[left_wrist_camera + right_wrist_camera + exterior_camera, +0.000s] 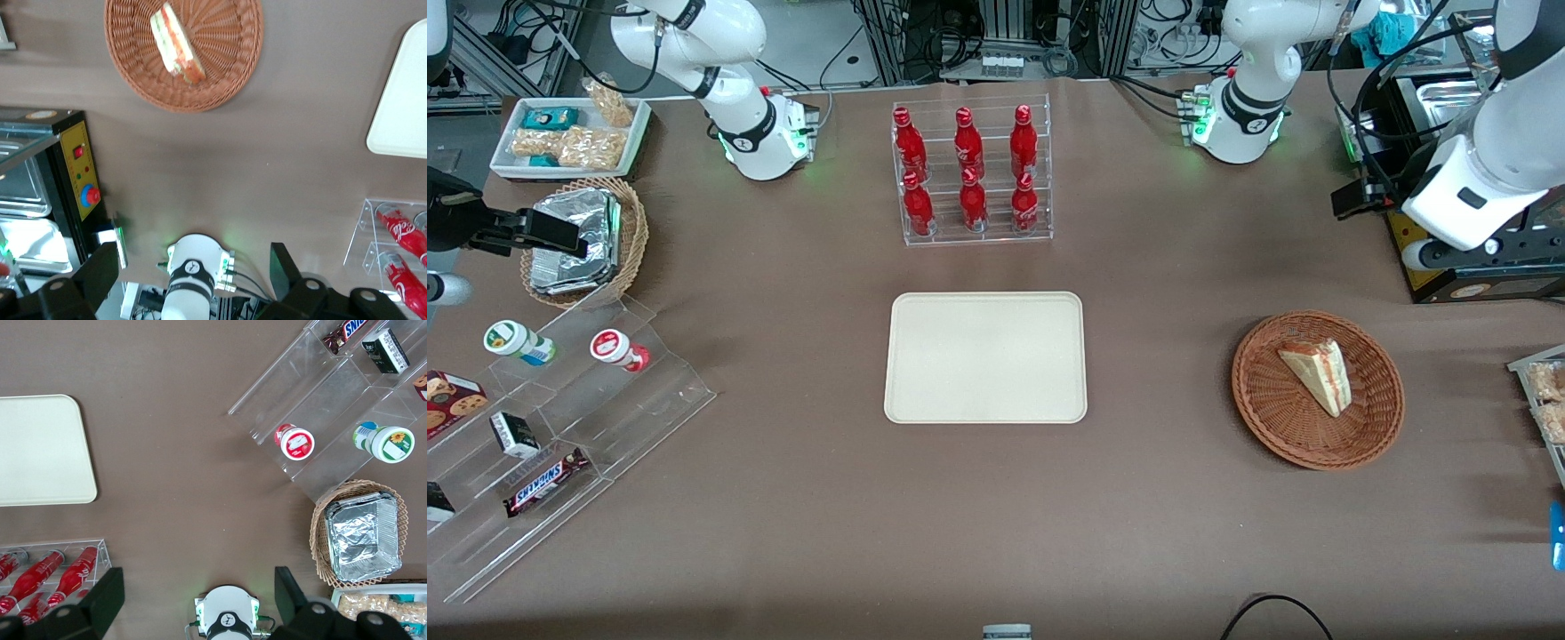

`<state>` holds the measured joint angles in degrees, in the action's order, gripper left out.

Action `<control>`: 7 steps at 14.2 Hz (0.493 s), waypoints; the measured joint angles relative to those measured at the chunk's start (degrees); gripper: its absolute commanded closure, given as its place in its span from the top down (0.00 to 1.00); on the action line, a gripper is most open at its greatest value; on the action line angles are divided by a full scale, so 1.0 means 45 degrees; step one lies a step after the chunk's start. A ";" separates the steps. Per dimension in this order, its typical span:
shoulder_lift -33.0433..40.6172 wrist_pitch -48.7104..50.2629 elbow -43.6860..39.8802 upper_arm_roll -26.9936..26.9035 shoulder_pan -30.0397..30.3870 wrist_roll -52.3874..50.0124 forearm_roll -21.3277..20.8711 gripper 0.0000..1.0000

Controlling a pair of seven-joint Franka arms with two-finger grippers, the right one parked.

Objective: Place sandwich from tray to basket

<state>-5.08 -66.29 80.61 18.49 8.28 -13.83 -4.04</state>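
A smooth brown-grey tabletop [800, 498] spans the scene, with soft shadows and a dull sheen. At the parked arm's end, a white bin [574, 174] holds bagged food, beside a wicker basket [638, 231] cradling a foil-wrapped block. Nearer the front camera, a clear tiered rack [631, 427] carries tubs and boxed snacks. Farther from that camera, the room shows grey floor [809, 49], metal framing [489, 62] and looping black cables [960, 49] (rather a tangle).

Mid-table lies a white rectangular tray [987, 356]; farther from the front camera than it, a clear case [974, 240] holds six red bottles [1024, 147].

Toward the working arm's end, the wedge of sandwich [1327, 378] lies in a round brown basket [1254, 391]. The left arm's gripper [1356, 197] is raised above the table, farther from the front camera than that basket, released, its fingers spread. Beside it stands a black machine [1480, 289] with a yellow panel [83, 167], perhaps a small oven.
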 measured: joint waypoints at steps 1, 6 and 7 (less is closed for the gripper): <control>0.0001 0.0031 0.0001 -0.0015 0.0014 0.0000 -0.0142 1.00; -0.0156 -0.0248 0.0015 -0.0123 0.0193 0.0503 -0.0675 1.00; -0.0182 -0.0311 0.0017 -0.0123 0.0242 0.0788 -0.0683 1.00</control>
<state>-5.90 -67.69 80.68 17.93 9.37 -10.29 -7.12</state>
